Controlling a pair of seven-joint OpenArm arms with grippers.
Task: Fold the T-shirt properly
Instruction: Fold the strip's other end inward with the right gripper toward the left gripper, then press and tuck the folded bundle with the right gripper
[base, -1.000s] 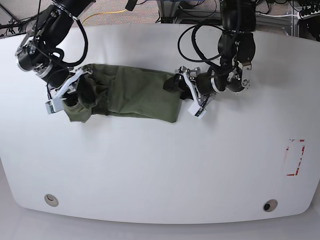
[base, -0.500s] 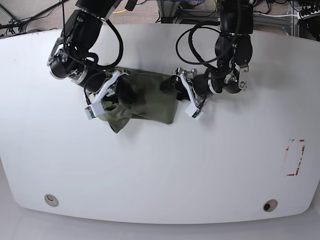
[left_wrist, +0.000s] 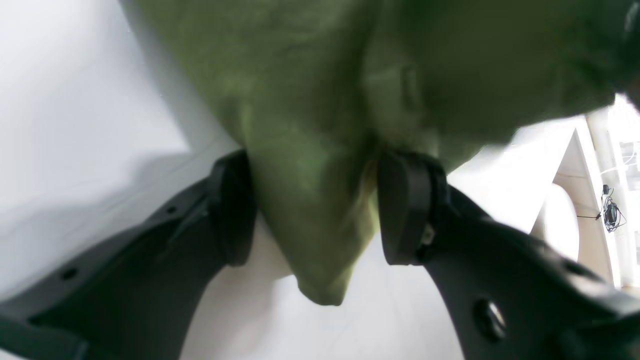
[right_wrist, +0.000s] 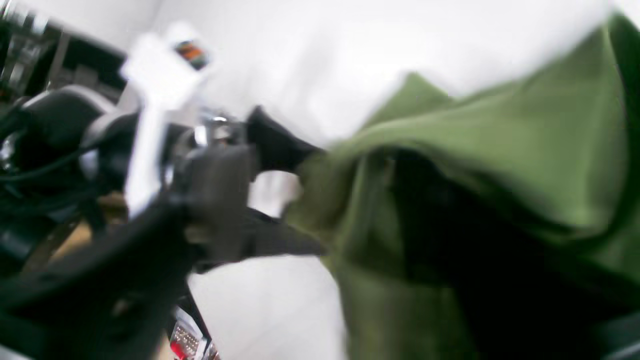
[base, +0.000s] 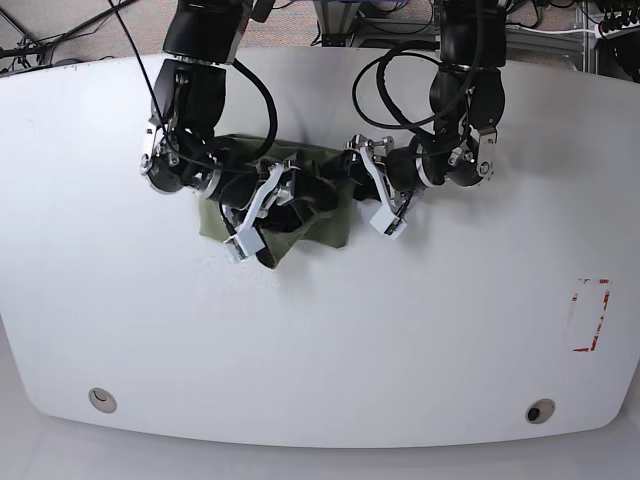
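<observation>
While bunched, soft olive T-shirt (base: 322, 222) creases thickly.

My overhead view is bright and evenly lit, the glossy white table (base: 320, 330) curving at its edges. My right wrist picture smears with motion blur. Up close, the soft olive-green cloth T-shirt (left_wrist: 320, 100) looks unfocused, its upper right in shadow.

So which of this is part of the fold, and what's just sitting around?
In the job:
T-shirt
left gripper, part open around a shirt corner
right gripper, over the shirt

Just there:
white table
red-marked rectangle
two round table fittings
</observation>
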